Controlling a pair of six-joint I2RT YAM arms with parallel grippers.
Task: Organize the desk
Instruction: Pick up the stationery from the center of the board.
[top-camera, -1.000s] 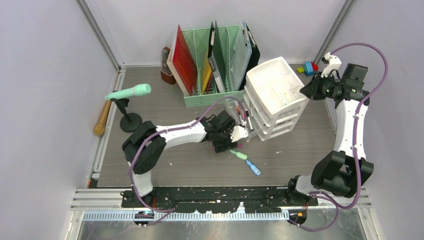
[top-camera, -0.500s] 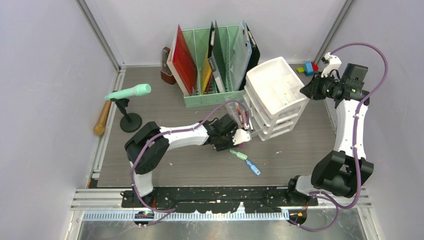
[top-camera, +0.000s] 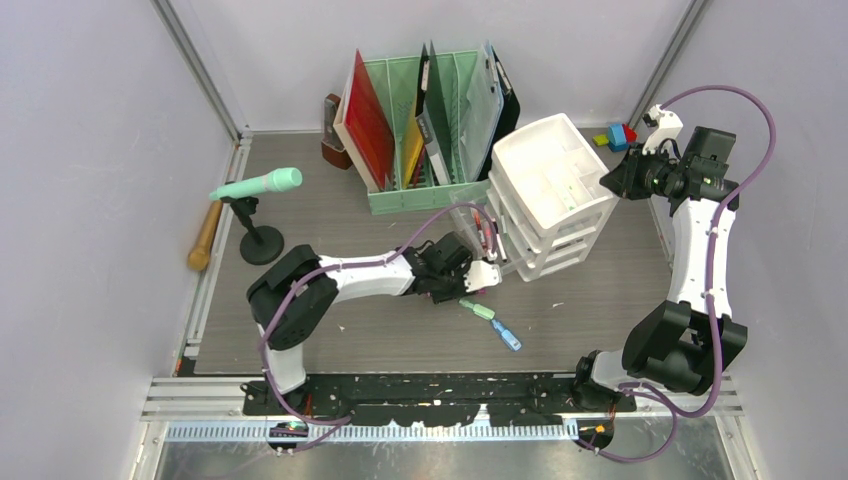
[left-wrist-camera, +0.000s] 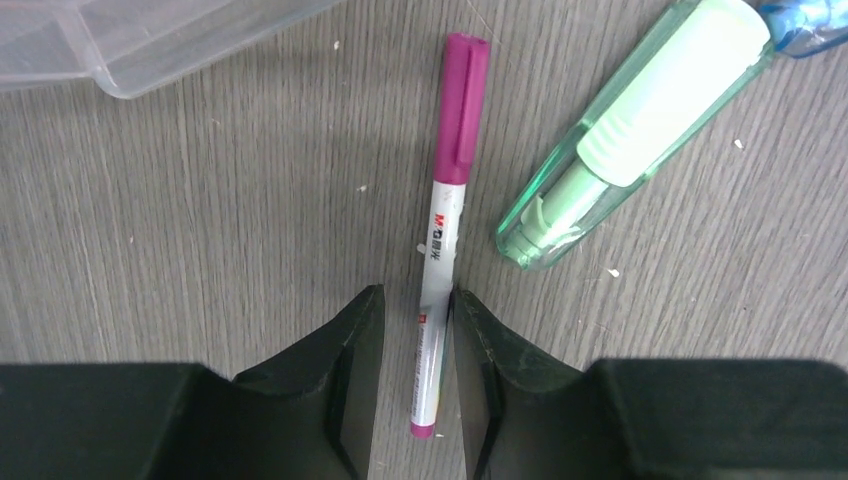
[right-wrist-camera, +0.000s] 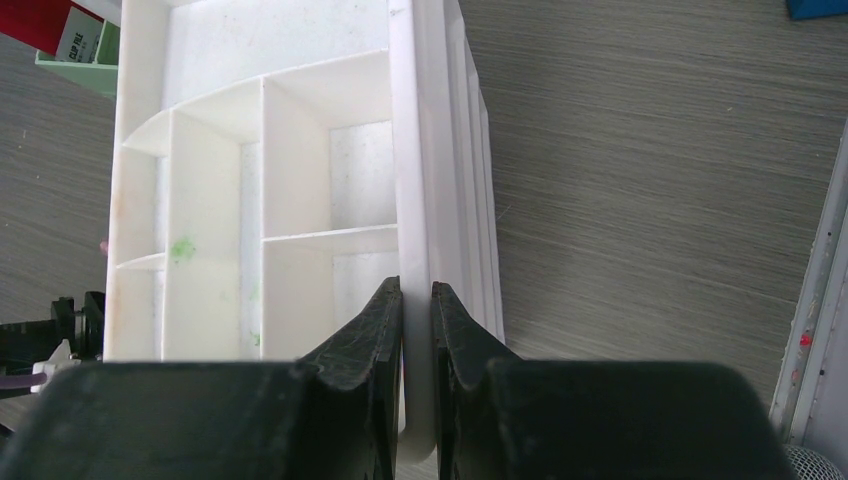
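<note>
The desk (top-camera: 380, 335) is a wide flat top of grey-brown wood-grain planks. It fills the floor of the cell between pale walls and metal rails, and it carries all the other things. On its middle lies a white pen (left-wrist-camera: 445, 200) with a magenta cap. The left pincer (left-wrist-camera: 414, 310) stands over the pen's tail end, one finger close on each side of the barrel. A thin gap shows on one side, so I cannot tell if the pen is really gripped. Just beside the pen lies a green highlighter (left-wrist-camera: 620, 140). A blue marker (top-camera: 508, 336) lies next to that one, and in the left wrist view it is cut off at the corner. The right pincer (right-wrist-camera: 417, 290) is pressed together on the thin side wall of the white drawer unit (top-camera: 550, 195), which stands to the right of centre. The unit's open top tray is divided into several compartments, with some green smudges on their floor. What its lower drawers hold is not visible. A clear plastic tray (top-camera: 470, 215) touches the front of the unit. It holds a few thin reddish things, too small to name. At the back stands a mint-green file rack (top-camera: 420, 200) with red, yellow and dark folders upright in its slots. A brown object (top-camera: 332, 130) is half hidden at its left side. A green microphone (top-camera: 258, 184) on a black stand is at the left. A wooden handle (top-camera: 205, 237) lies on the left rail, and small coloured blocks (top-camera: 618, 135) sit in the far right corner.
</note>
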